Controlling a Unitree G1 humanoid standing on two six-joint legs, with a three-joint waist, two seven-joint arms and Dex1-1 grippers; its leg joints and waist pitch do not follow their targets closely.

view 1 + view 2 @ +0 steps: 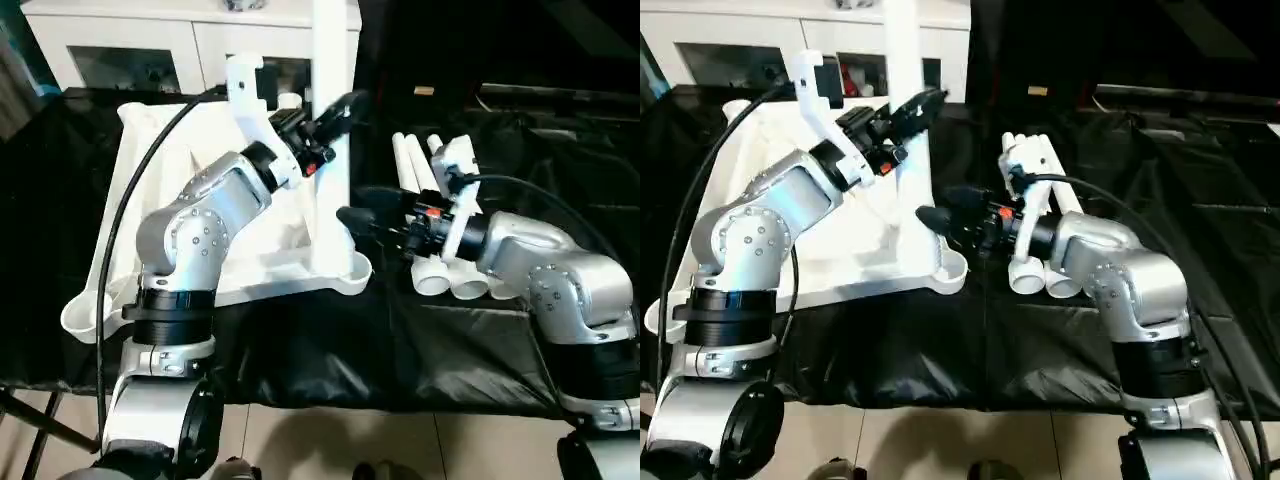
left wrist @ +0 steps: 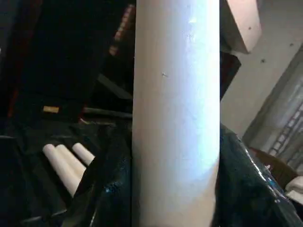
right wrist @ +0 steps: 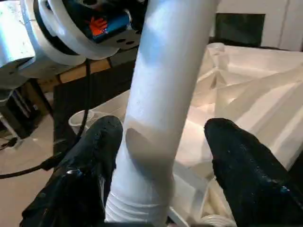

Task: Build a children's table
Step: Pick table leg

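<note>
The white tabletop (image 1: 290,275) lies underside up on the black-covered bench. One white leg (image 1: 333,60) is held upright above its near right corner socket. My left gripper (image 1: 338,108) is shut on this leg partway up; in the left wrist view its black fingers (image 2: 102,189) press both sides of the tube (image 2: 175,94). My right gripper (image 1: 352,217) is open around the leg's lower end, just above the socket. In the right wrist view its fingers (image 3: 236,161) flank the leg (image 3: 161,94), and one stands apart from it. Three more legs (image 1: 420,170) lie side by side under my right forearm.
A white glass-door cabinet (image 1: 150,50) stands behind the bench. The tabletop's near left corner socket (image 1: 85,315) hangs close to the bench's front edge. A black cable (image 1: 130,190) runs over the tabletop beside my left arm. Tiled floor (image 1: 330,445) shows below the bench.
</note>
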